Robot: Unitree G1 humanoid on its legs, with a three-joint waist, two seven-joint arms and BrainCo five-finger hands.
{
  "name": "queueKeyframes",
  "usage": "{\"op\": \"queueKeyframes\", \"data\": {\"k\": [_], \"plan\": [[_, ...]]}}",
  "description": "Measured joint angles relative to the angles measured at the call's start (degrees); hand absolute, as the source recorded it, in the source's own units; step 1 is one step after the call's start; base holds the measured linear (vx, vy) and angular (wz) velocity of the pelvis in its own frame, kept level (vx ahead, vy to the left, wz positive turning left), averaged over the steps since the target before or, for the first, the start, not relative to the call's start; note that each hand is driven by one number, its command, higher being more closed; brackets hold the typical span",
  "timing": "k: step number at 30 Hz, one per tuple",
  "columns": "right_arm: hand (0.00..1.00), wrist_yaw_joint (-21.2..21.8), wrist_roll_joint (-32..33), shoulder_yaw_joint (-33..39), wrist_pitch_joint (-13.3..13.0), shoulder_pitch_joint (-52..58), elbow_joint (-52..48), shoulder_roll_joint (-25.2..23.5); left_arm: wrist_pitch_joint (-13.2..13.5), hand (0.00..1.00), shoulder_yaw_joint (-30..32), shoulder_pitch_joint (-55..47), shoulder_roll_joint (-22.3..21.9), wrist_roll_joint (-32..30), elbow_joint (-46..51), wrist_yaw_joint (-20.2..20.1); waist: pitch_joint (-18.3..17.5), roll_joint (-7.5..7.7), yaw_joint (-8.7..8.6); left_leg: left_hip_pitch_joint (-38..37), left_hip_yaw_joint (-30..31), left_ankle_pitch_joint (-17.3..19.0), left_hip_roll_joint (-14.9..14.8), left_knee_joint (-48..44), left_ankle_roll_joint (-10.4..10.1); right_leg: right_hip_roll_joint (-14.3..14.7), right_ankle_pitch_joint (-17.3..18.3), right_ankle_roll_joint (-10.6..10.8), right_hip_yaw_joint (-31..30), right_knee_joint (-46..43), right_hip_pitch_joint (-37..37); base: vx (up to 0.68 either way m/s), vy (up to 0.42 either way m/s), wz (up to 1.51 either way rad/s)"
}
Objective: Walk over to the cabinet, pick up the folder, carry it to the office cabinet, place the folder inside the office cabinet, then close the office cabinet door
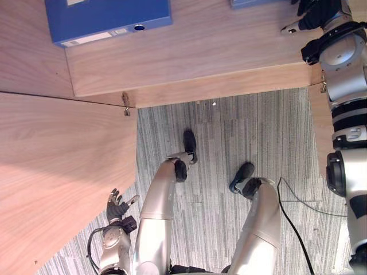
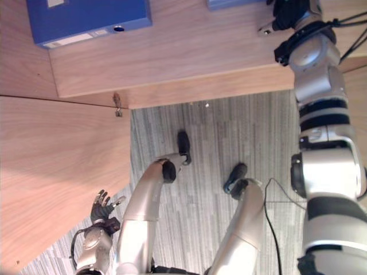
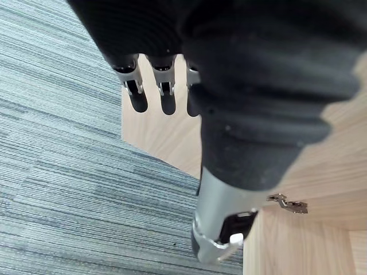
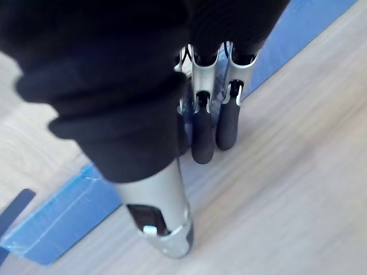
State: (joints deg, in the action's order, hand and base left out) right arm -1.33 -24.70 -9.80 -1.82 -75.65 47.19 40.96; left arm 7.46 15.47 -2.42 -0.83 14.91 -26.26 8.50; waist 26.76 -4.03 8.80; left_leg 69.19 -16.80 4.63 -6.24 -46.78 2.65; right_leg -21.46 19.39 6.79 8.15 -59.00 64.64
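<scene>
Wooden shelf point(image 1: 218, 51): reference surface.
Large blue folder point(image 1: 109, 20): flat on the shelf, left end.
Second blue folder point(image 4: 63, 212): on the shelf, right of centre.
Right hand point(image 1: 312, 17): over the shelf, fingers point(image 4: 202, 137) straight, unclenched, tips at the second blue folder's edge; contact unclear.
Left hand point(image 1: 117, 209): below the shelf, beside the open door point(image 1: 57, 172), fingers loosely spread, holding nothing.

Silver arms point(image 2: 312, 69), ribbed cuffs point(image 3: 258, 86) (dark-tipped fingers point(image 4: 202, 143))
</scene>
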Motion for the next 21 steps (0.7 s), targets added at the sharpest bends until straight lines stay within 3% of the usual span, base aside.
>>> {"op": "queueKeyframes", "data": {"k": [6, 13, 17, 21], "plan": [[0.00, -0.11, -6.95, 1.42, 1.74, 3.07, -0.67, 1.70, -0.24, 0.00, 5.30, -0.11, -0.05, -0.05, 2.15, 0.22, 0.03, 0.13, -0.20, -0.56, 0.63, -1.10, 0.04, 0.75, 1.84, -0.12, -0.40, -0.51, 1.34, 0.40, -1.53, 0.09, -0.101, 0.04], [0.00, -0.10, -10.17, 0.55, 2.98, 10.94, -5.31, 1.07, -0.54, 0.00, 6.06, -0.21, -0.06, -0.73, 4.20, 0.20, -0.07, 0.86, -0.60, -4.87, 0.93, -2.01, 0.21, 4.33, 1.26, 0.28, -0.58, -0.78, 2.95, 3.68, -6.10, 0.05, -0.100, 0.00], [0.00, -0.07, -10.56, -4.55, 4.56, 15.68, -7.78, -2.15, -0.84, 0.00, 6.05, -1.55, 0.55, -1.56, 4.23, 0.17, -0.26, 3.09, -1.28, -10.10, 0.49, -3.86, 0.41, 9.79, 1.22, 0.42, -2.17, -2.15, 4.89, 8.46, -10.94, 0.06, -0.098, -0.09], [0.00, 2.02, -12.50, -14.48, 4.99, 25.54, -15.06, -5.74, -0.93, 0.00, 6.05, -3.58, 2.47, -1.79, 3.36, 0.19, -1.31, 5.18, -1.95, -17.24, 0.19, -6.00, 0.23, 16.23, 0.86, 2.04, -3.83, -2.87, 6.83, 14.52, -17.75, 0.11, -0.122, -0.12]]}}
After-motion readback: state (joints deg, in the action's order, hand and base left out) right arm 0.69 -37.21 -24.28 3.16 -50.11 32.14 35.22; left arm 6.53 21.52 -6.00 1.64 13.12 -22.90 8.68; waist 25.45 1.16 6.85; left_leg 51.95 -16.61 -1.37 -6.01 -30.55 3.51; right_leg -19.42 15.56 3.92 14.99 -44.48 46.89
